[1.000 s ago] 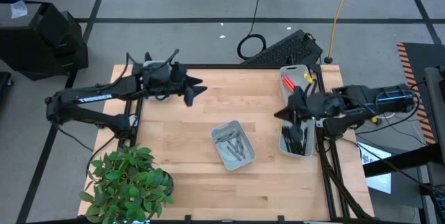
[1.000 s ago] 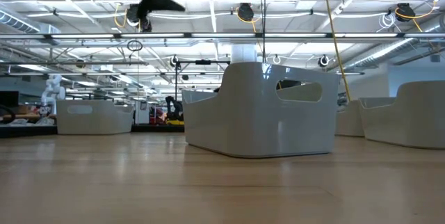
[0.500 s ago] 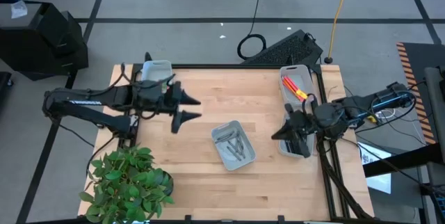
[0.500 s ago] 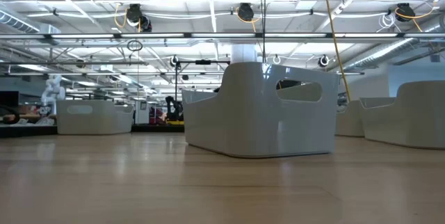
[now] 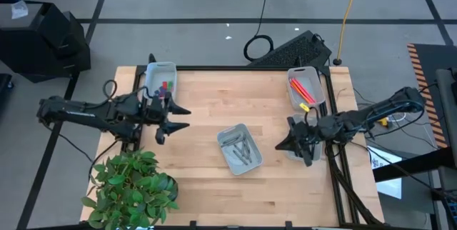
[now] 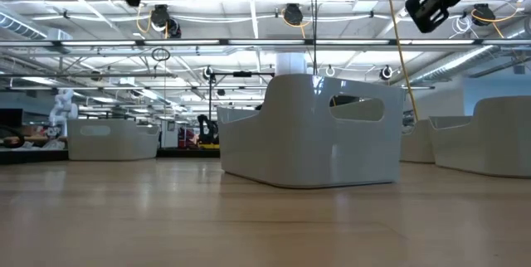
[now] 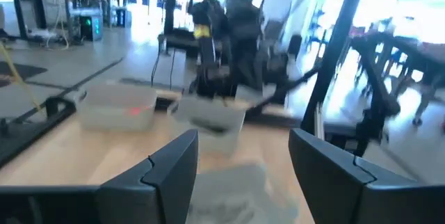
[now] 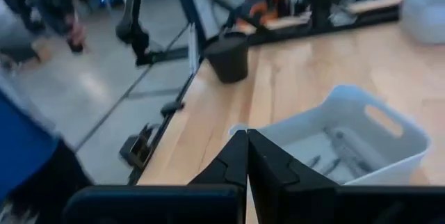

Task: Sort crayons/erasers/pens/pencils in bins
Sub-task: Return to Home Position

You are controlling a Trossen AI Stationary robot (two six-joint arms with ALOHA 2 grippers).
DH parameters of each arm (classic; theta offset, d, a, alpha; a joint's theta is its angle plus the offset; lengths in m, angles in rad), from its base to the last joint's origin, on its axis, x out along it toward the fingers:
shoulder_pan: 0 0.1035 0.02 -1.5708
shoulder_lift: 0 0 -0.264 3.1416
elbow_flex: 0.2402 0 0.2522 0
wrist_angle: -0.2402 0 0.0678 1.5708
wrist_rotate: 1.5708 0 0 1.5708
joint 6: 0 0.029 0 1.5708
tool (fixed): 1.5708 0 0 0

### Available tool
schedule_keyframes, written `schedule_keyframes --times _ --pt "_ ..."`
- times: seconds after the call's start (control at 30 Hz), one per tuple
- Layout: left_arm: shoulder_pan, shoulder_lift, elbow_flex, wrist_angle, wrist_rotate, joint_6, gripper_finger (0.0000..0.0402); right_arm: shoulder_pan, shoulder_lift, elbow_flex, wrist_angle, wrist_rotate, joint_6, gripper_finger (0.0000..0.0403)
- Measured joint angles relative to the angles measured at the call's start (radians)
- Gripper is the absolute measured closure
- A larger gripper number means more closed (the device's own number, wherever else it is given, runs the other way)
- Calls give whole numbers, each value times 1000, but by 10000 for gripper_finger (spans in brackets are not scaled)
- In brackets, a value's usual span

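High view, tabletop point(image 5: 200, 180): pale wood, with a potted plant point(image 5: 132, 183) at its near left corner.
High view, bins: one sits at the far left point(image 5: 158, 77) and holds the small coloured erasers point(image 5: 164, 87); one sits tilted in the middle point(image 5: 230, 160) and holds the grey crayons point(image 5: 241, 150); one sits at the far right point(image 5: 297, 73) and holds the pink-red and orange pencils point(image 5: 305, 90); a fourth lies on the right edge, mostly hidden under the right arm.
High view, left tool point(image 5: 176, 119): it hangs over the left part of the tabletop, just in front of the eraser bin, fingers spread apart and empty.
High view, right tool point(image 5: 283, 144): it hangs at the right side, beside the hidden bin and to the right of the crayon bin; nothing is seen in it.
Low view: the middle bin point(image 6: 315, 134) stands near and large; other bins show at the left point(image 6: 112, 141) and right point(image 6: 489, 134). Dark arm parts cross the upper corners.
Left wrist view, left tool point(image 7: 243, 165): both fingers stand well apart with nothing between them; blurred bins and the other arm lie beyond.
Right wrist view, right tool point(image 8: 247, 156): its fingers are pressed together, holding nothing, pointing toward the crayon bin point(image 8: 379, 113) with grey sticks inside.
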Motion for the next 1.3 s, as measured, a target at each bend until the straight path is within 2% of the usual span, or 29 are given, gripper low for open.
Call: schedule_keyframes --times 0.17,0.3,0.43,0.57,0.8,1.0,1.17,1.3 --pt "0 -47 -101 -21 1 5 174 -71 -66 -73 13 -16 -1 399" --pt "-4 -45 -173 8 2 1 174 -136 -150 -129 28 -177 -19 399" --pt "-7 -48 -244 92 -18 31 174 -158 -246 -173 32 -277 -74 399" --pt "-6 -52 -284 113 -76 53 174 -158 -349 -218 71 -304 -158 399" --pt "-6 -77 -285 88 -38 132 174 -158 -571 -305 109 -309 -243 399" --pt "-6 -192 -286 -85 -38 132 174 -158 -757 -394 132 -309 -245 399" --pt "-6 -353 -286 -229 -40 177 174 -157 -747 -462 268 -335 -223 399" --pt "-6 -491 -314 -283 -37 201 174 -157 -750 -479 269 -336 -214 399"
